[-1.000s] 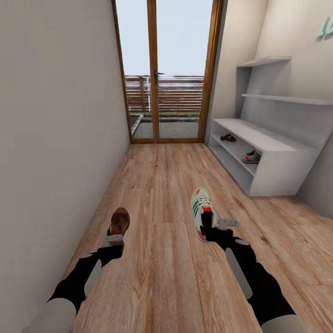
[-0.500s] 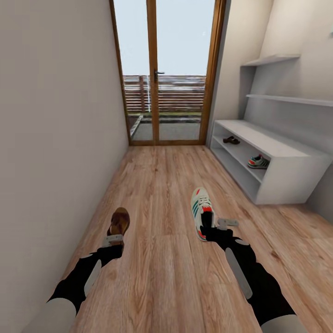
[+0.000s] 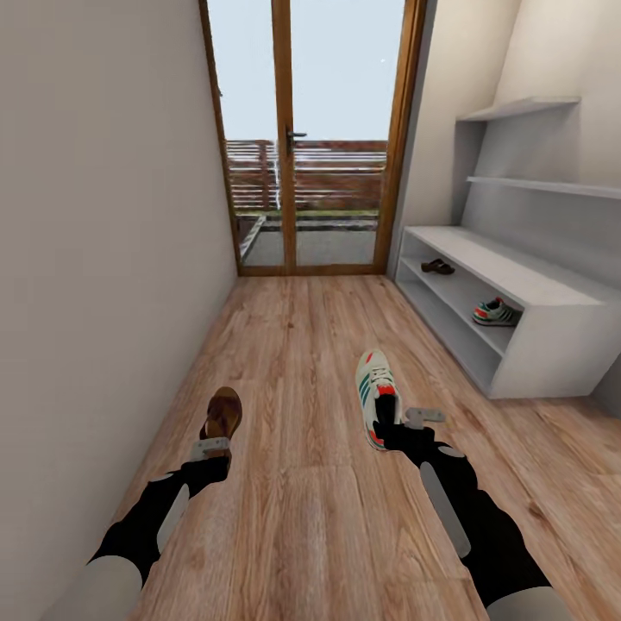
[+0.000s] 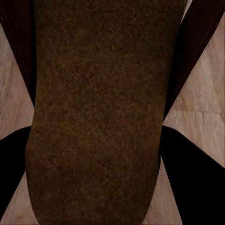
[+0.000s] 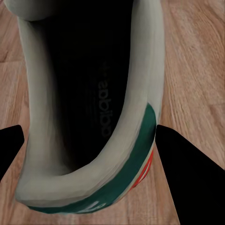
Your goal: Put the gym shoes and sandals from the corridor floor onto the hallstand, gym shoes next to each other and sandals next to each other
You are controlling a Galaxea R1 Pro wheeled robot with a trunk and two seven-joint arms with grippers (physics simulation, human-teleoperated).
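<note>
Lower left of frame: left gripper (image 3: 211, 448) pinching a brown sandal (image 3: 222, 417) by its heel end, carried above the corridor floor (image 3: 293, 345). Left wrist view shows the sandal's brown footbed (image 4: 98, 112) wedged between the fingers. Centre: right gripper (image 3: 398, 423) clamped on a gym shoe (image 3: 376, 397), toe pointing up-frame; right wrist view looks into the shoe's opening (image 5: 89, 108), a dark finger (image 5: 187, 173) at either side. Right of frame: hallstand (image 3: 552, 302), with a second sandal (image 3: 437, 266) and a second gym shoe (image 3: 497, 312) already in its upper bay. Change over the last second: the whole view has shifted, rack sliding lower and rightward and looming larger, while both arms and loads hold their places, so I judge the base is rolling toward the rack. Rack's right end cut off by the frame edge; lower bay mostly hidden.
</note>
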